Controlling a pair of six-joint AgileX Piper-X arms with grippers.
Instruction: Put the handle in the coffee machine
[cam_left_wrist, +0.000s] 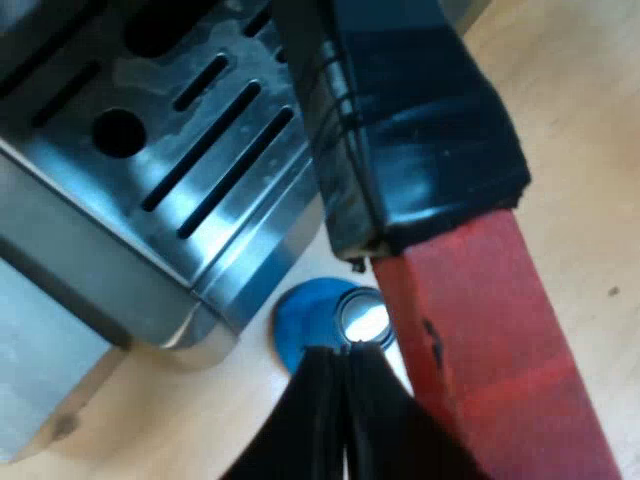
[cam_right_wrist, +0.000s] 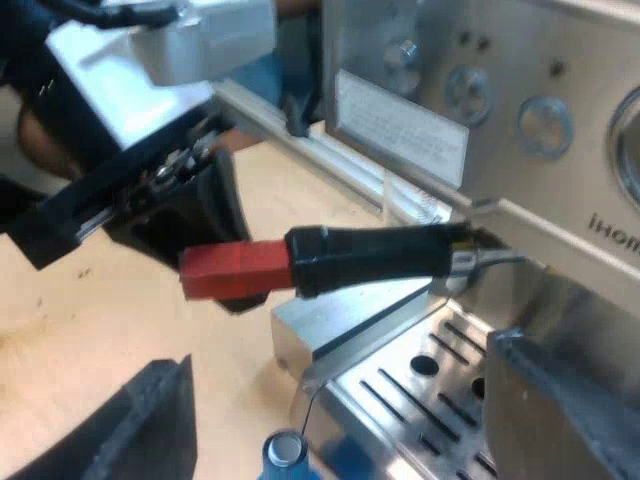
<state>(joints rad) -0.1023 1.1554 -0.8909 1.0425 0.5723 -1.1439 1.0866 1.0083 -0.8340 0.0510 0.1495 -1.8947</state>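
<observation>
The holder's dark handle (cam_right_wrist: 370, 258) sticks out level from the espresso machine's front (cam_right_wrist: 520, 120), above the drip tray (cam_right_wrist: 420, 400). Its metal head (cam_right_wrist: 470, 258) sits up under the machine's panel and is mostly hidden. My left gripper (cam_left_wrist: 340, 400) is shut with nothing between its fingers, and it lies against the side of the handle's red end (cam_left_wrist: 490, 340). From the right wrist view, that gripper (cam_right_wrist: 215, 215) sits just behind the red end (cam_right_wrist: 235, 270). My right gripper (cam_right_wrist: 340, 365) stands open over the drip tray's edge, apart from the handle.
A blue tamper (cam_left_wrist: 310, 325) stands on the wooden table beside the drip tray's corner (cam_left_wrist: 200, 320), under the handle; it also stands near my right gripper as the blue tamper (cam_right_wrist: 285, 455). The slotted metal tray (cam_left_wrist: 180, 150) lies close below the handle.
</observation>
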